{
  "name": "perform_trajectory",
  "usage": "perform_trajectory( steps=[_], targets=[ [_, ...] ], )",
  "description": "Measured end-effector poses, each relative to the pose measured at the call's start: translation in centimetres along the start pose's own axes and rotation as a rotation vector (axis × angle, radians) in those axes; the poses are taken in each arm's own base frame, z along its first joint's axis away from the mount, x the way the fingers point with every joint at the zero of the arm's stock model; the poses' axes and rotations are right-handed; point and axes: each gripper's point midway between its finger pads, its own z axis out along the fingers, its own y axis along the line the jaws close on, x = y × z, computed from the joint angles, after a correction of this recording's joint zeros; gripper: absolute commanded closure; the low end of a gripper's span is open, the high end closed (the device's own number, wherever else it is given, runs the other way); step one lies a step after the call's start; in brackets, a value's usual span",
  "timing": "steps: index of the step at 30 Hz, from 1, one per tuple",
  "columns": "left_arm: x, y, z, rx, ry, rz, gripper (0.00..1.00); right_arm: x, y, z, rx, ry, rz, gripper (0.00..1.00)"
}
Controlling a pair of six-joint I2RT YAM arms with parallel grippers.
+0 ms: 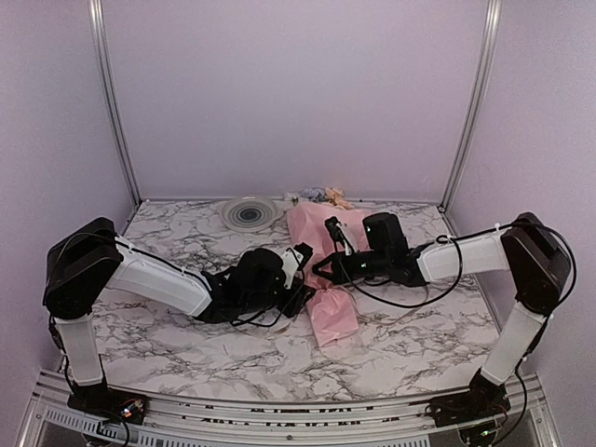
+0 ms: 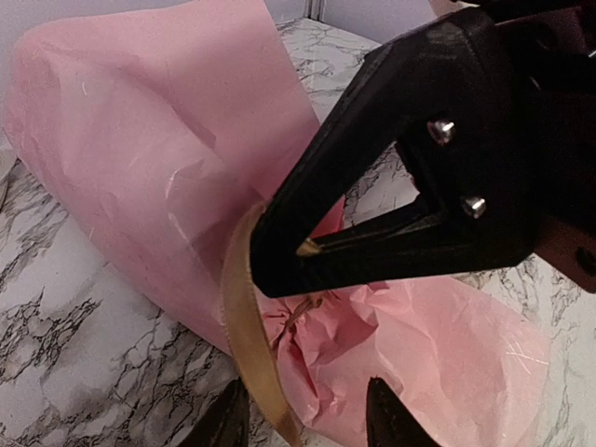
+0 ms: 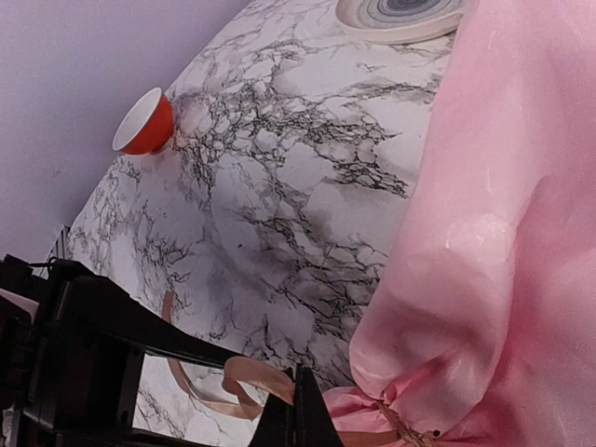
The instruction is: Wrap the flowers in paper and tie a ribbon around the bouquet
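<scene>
**Top external view.** The bouquet (image 1: 321,237) lay lengthwise in the middle of the marble counter (image 1: 186,242), with its blooms (image 1: 321,195) at the top centre of the frame. The left gripper (image 1: 304,284) and right gripper (image 1: 321,270) met at the bouquet's pinched neck, mid-frame. The wrapping appeared complete, so the step in hand was judged to be the tying. Bare counter lay at lower left and lower right. A plate (image 1: 250,213) sat at upper centre, near the paper's far edge.

**Left wrist view.** The tan ribbon (image 2: 240,317) circled the neck at lower centre. The right gripper filled the right half of the frame and was pressed together on a bit of ribbon. The left gripper's own fingertips (image 2: 228,424) stood spread at the bottom edge, with the ribbon's lower run between them but not gripped. The next move probably called for closing on that run and drawing it against the right gripper's hold, gently enough to spare the thin paper.

**Right wrist view.** Slack ribbon looped at lower centre, just beside the closed fingers. An orange-red cup (image 3: 144,121) stood well apart at upper left, leaving open counter between.
</scene>
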Motion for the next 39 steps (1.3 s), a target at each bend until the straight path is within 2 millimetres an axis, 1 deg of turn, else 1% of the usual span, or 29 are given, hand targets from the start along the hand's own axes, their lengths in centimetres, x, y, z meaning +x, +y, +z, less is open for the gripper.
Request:
perform_trajectory(
  steps=[3, 6, 8, 13, 15, 18, 21, 25, 28, 32, 33, 37, 39],
  targets=[
    [0.8, 0.4, 0.8, -0.018, 0.001, -0.039, 0.57, -0.2, -0.1, 0.0, 0.004, -0.014, 0.046, 1.0],
    [0.9, 0.8, 1.2, -0.028, -0.007, -0.063, 0.56, -0.4, -0.2, 0.0, 0.012, -0.028, 0.074, 1.0],
    [0.6, 0.8, 1.6, -0.023, -0.016, -0.073, 0.57, -0.5, -0.3, 0.0, 0.017, -0.033, 0.088, 1.0],
    [-1.4, -0.6, 3.1, 0.041, -0.062, -0.093, 0.55, -0.7, -0.6, 0.0, 0.035, -0.042, 0.124, 1.0],
    [-1.8, -0.9, 3.4, 0.057, -0.07, -0.102, 0.61, -0.6, -0.4, 0.1, 0.035, -0.042, 0.13, 1.0],
    [-1.9, -1.0, 3.7, 0.07, -0.072, -0.112, 0.77, -0.5, -0.1, 0.3, 0.035, -0.041, 0.137, 1.0],
    [-1.8, -0.8, 4.0, 0.072, -0.068, -0.131, 0.86, -0.5, 0.1, 0.4, 0.04, -0.043, 0.151, 1.0],
    [-1.5, -0.3, 4.4, 0.066, -0.061, -0.151, 0.91, -0.7, 0.0, 0.4, 0.049, -0.055, 0.175, 1.0],
    [-1.4, -0.1, 4.7, 0.069, -0.057, -0.163, 1.0, -0.9, -0.2, 0.4, 0.058, -0.066, 0.191, 1.0],
    [-1.2, -0.1, 4.8, 0.081, -0.052, -0.171, 1.0, -0.9, -0.3, 0.4, 0.061, -0.07, 0.209, 1.0],
    [-1.2, -0.1, 4.8, 0.085, -0.052, -0.171, 1.0, -0.9, -0.3, 0.4, 0.061, -0.07, 0.21, 0.96],
    [-1.3, -0.2, 4.8, 0.096, -0.053, -0.172, 1.0, -0.6, -0.6, 0.3, 0.087, -0.06, 0.208, 0.71],
    [-1.3, -0.3, 4.8, 0.1, -0.054, -0.172, 1.0, -0.3, -1.1, 0.1, 0.124, -0.045, 0.203, 0.62]
  ],
)
